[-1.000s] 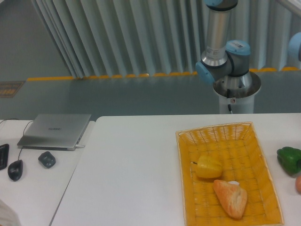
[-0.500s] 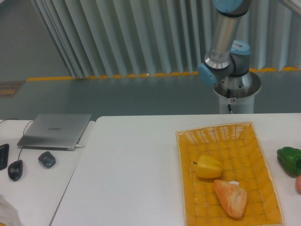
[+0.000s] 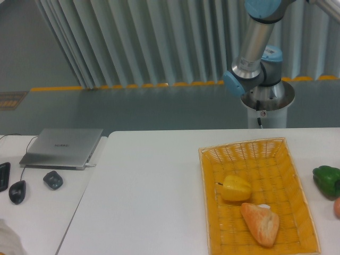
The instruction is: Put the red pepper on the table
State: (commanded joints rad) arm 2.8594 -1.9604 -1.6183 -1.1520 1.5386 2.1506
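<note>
orange wicker basket [image 3: 258, 154] sits on the white worktop [image 3: 149, 191], toward its right side. inside the basket: a yellow pepper [image 3: 236, 188] near the middle, and a piece of bread [image 3: 261, 223] just below and right of it, close to the yellow pepper, contact not resolvable. a small white scrap shows at the bread's upper edge.

green pepper [image 3: 326, 179] lies on the worktop right of the basket, apart from its rim, partly cut by the frame edge. below it, at the very right edge, a small reddish-orange sliver [image 3: 337, 207] is visible on the worktop; too little shows to say whether this is the red pepper. no other red item seen.

robot arm [image 3: 255, 48] stands behind the worktop on its silver pedestal base [image 3: 267, 103]; upper links run out of the top of the frame. end effector is out of view, so its state cannot be told.

second, lower desk [image 3: 37, 212] at left carries a closed grey laptop [image 3: 62, 147], a black mouse [image 3: 17, 191], a small dark object [image 3: 53, 179], and a black item [image 3: 3, 175] cut by the left edge.
</note>
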